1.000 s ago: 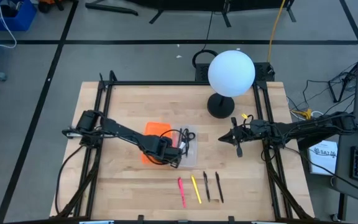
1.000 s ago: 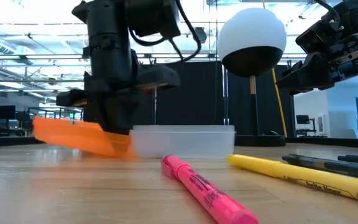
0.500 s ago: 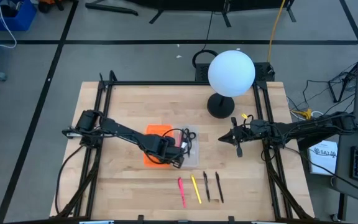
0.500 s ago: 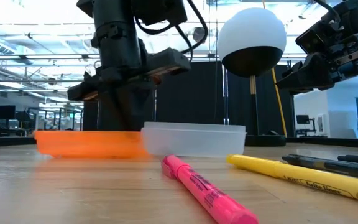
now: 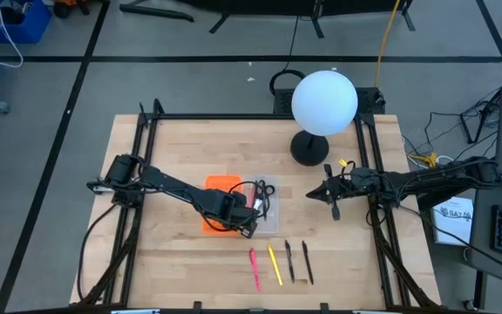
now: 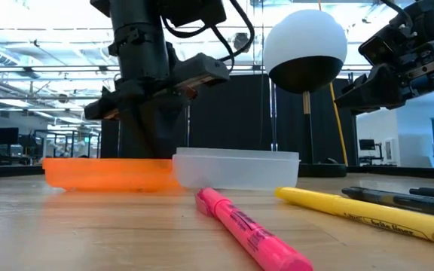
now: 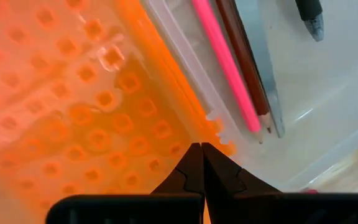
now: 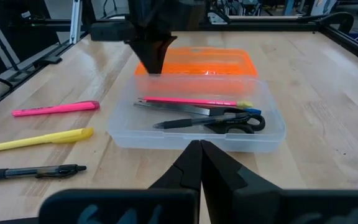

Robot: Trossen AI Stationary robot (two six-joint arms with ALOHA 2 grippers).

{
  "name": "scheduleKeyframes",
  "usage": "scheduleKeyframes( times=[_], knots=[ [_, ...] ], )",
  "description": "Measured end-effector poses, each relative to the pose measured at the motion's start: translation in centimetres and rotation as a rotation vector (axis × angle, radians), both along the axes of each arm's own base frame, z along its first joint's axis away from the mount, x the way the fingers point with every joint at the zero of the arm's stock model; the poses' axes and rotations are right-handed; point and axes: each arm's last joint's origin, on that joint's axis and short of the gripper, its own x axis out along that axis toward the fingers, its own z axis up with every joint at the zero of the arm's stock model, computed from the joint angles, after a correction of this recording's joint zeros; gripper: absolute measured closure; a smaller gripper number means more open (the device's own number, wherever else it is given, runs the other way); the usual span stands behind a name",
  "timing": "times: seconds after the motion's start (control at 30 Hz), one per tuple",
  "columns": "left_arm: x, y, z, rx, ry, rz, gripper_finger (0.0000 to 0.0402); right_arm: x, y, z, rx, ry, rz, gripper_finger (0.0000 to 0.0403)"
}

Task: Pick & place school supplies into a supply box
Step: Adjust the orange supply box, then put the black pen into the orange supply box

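Observation:
The supply box, a clear shallow tray, lies mid-table, joined to an orange perforated panel that lies flat beside it. In the tray are a pink pencil, black-handled scissors, a dark pen and a brown pencil. A pink highlighter, a yellow one and two dark pens lie on the table nearer the front edge. My left gripper is shut, pointing down at the seam between panel and tray. My right gripper is shut and empty, hovering at the table's right. My left gripper's shut fingertips point down from above at the orange panel's edge next to the tray. Whether they touch the panel I cannot tell.
A lamp with a white globe on a black base stands at the table's far right. Black frame rails run along the left and right sides. Bare wood lies at the near left.
The orange panel, tilted a second ago, has come down flat on the table. The clear tray has slid a little along the table with it. My left gripper has risen slightly above the seam and stayed shut.

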Motion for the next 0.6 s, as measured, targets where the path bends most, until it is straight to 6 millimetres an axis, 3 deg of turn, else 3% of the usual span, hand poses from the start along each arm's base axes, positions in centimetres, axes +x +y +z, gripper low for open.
scheduleKeyframes(
  times=[0.17,0.4,0.5,0.6],
  knots=[
    [-1.3,0.9,3.8,0.118,-0.083,-0.045,0.0401,-0.1,0.0,-0.2,0.014,0.020,-0.004,0.0403],
    [-5.7,1.1,12.2,0.536,-0.340,-0.241,0.0401,-0.1,0.2,-0.2,0.058,0.025,0.039,0.0403],
    [-7.3,1.1,13.6,0.613,-0.437,-0.364,0.0401,0.0,0.2,-0.1,0.079,0.015,0.034,0.0403],
    [-8.5,0.2,13.5,0.697,-0.566,-0.631,0.0401,0.1,0.2,0.3,0.075,-0.025,0.036,0.0403]
  ],
)
